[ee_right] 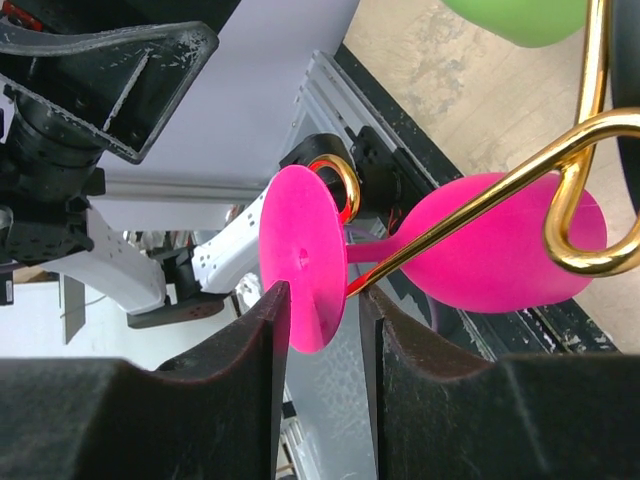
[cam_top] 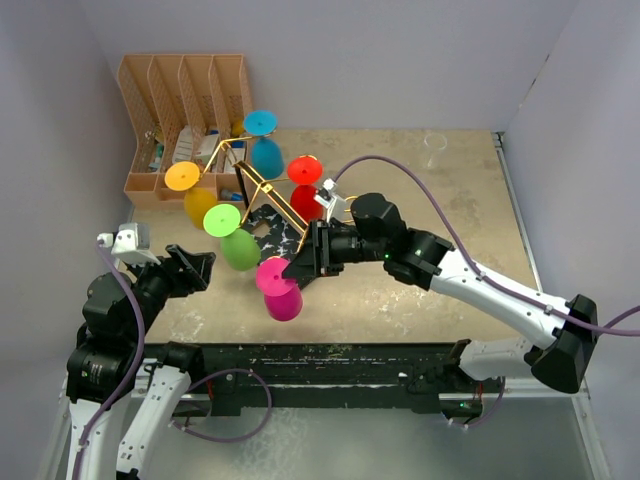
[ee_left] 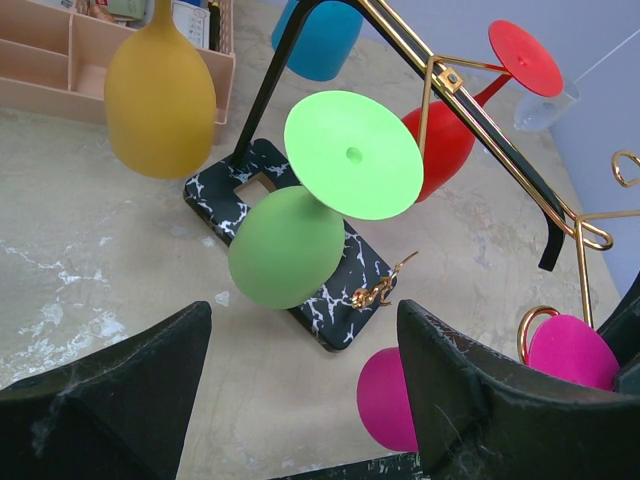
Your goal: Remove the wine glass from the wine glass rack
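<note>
The wine glass rack [cam_top: 262, 190] is a gold wire stand on a black marble-look base [ee_left: 335, 290]. A pink wine glass [cam_top: 283, 302] hangs upside down from its near gold arm [ee_right: 480, 205]. My right gripper [cam_top: 297, 268] straddles the lower edge of the glass's pink foot disc [ee_right: 305, 250]. Its left finger touches the disc and a small gap shows at its right finger. The pink bowl [ee_right: 480, 270] hangs free. My left gripper [cam_top: 195, 265] is wide open and empty, left of the rack, with the pink bowl [ee_left: 385, 395] beside its right finger [ee_left: 470, 400].
Green [cam_top: 238, 248], yellow [cam_top: 198, 205], blue [cam_top: 265, 155] and red [cam_top: 306, 200] glasses hang on the other arms. An orange-brown file organiser [cam_top: 185, 100] stands at the back left. A clear glass [cam_top: 435, 145] stands at the back right. The black table edge [cam_top: 330, 360] lies just below the pink glass.
</note>
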Tool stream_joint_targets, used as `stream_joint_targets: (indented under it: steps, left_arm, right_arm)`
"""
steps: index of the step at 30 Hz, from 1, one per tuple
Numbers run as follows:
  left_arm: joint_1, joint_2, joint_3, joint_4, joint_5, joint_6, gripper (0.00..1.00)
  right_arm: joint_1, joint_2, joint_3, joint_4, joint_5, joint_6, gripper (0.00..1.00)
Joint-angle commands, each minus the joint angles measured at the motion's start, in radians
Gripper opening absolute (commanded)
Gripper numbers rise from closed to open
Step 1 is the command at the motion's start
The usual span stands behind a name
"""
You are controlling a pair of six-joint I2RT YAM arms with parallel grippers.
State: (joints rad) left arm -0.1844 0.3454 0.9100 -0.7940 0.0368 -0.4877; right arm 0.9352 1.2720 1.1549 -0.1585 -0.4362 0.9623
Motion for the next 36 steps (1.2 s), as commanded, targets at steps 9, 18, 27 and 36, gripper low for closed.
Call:
stream_joint_targets:
  steps: [9,18,27,36]
  left_arm:
    - [-0.004,-0.008,0.002,0.032,-0.008,0.005,0.78]
    - [-0.003,-0.011,0.003,0.03,-0.009,0.005,0.78]
    - [-0.004,-0.015,0.004,0.027,-0.011,0.002,0.79]
    - [-0.004,-0.013,0.003,0.026,-0.011,0.0,0.79]
  right_arm:
    - [0.028,0.002,0.031,0.031,-0.027,-0.003,0.16]
    - [0.028,-0.025,0.038,-0.004,-0.001,-0.004,0.0]
    - [0.028,-0.078,0.034,-0.034,0.028,0.027,0.0]
    - [0.027,-0.154,0.0,0.067,0.11,0.146,0.0]
